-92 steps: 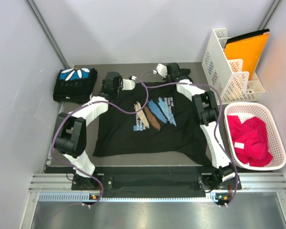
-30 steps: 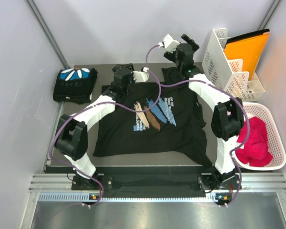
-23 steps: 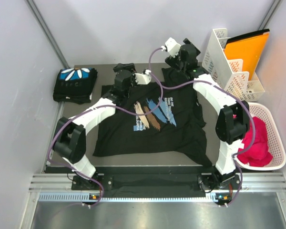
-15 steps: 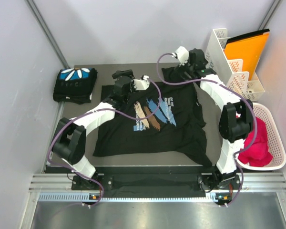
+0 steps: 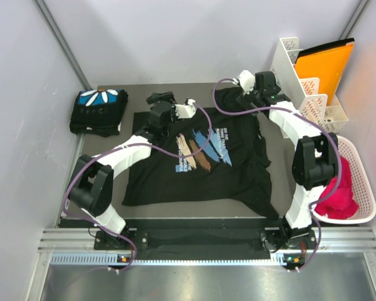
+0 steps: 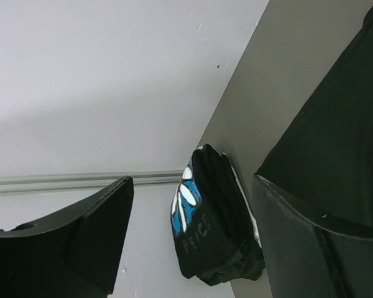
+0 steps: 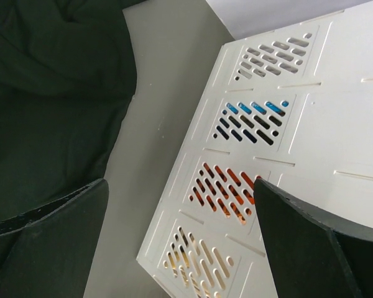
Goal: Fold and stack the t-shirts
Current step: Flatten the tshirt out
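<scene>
grippers: left gripper (image 5: pixel 160 99) and right gripper (image 5: pixel 267 80) both spread, empty | risk: we may pinch only the bunched far sleeve of the t-shirt (image 5: pixel 200 166) (beside the rack (image 5: pixel 293 94)), skewing our fold

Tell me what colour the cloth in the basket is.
Bright pink; the cloth in the basket shows best in the top view.

Both your arms reach toward the desk's far edge. Your left gripper (image 6: pixel 193 183) has its jaws wide apart, holding nothing. Your right gripper (image 7: pixel 180 185), near the far right corner, gapes too and seems lifted clear.
</scene>
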`<state>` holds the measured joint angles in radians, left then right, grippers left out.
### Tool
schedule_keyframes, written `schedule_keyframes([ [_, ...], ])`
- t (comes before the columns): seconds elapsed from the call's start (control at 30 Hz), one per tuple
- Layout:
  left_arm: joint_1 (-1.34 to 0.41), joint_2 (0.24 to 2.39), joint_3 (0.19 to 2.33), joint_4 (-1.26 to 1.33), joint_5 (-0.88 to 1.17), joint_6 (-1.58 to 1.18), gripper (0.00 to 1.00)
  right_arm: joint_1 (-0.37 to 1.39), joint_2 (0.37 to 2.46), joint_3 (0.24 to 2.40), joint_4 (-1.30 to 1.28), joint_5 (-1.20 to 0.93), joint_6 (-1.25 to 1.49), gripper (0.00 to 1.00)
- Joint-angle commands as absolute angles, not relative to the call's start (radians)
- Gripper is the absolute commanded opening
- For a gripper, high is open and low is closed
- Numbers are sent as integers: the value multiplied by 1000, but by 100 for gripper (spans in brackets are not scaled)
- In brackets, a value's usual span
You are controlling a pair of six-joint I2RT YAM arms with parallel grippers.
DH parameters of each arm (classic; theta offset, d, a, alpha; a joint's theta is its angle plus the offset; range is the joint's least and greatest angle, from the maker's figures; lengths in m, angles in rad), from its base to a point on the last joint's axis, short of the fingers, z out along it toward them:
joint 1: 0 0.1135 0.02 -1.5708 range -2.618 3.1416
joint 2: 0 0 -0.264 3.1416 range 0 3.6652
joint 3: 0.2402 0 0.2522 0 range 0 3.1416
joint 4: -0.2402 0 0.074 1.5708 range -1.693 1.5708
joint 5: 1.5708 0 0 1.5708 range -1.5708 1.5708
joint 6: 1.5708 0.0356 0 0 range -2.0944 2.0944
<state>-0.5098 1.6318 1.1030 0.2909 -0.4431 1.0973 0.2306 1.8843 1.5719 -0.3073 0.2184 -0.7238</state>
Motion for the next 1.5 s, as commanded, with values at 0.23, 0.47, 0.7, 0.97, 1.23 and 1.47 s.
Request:
schedule_keyframes([
  [0.23,-502,1631,1182,293,-492,1003,84,213,1818,1617,-348,155,-640,100],
  [0.47,-495,1663,1388,244,-399,752,98,157,1732,1618,-423,-43,-483,100],
  [0.7,-499,1816,1600,256,-276,721,98,141,1710,1643,-483,-84,-418,100],
  [0.97,-489,1810,1615,223,-318,554,97,49,1695,1699,-610,-259,-368,100],
  [1.23,-489,1772,1571,258,-60,468,98,40,1732,1779,-712,-323,-406,100],
  [1.47,-500,1827,1525,474,-160,629,96,41,1758,1854,-822,-433,-492,100],
])
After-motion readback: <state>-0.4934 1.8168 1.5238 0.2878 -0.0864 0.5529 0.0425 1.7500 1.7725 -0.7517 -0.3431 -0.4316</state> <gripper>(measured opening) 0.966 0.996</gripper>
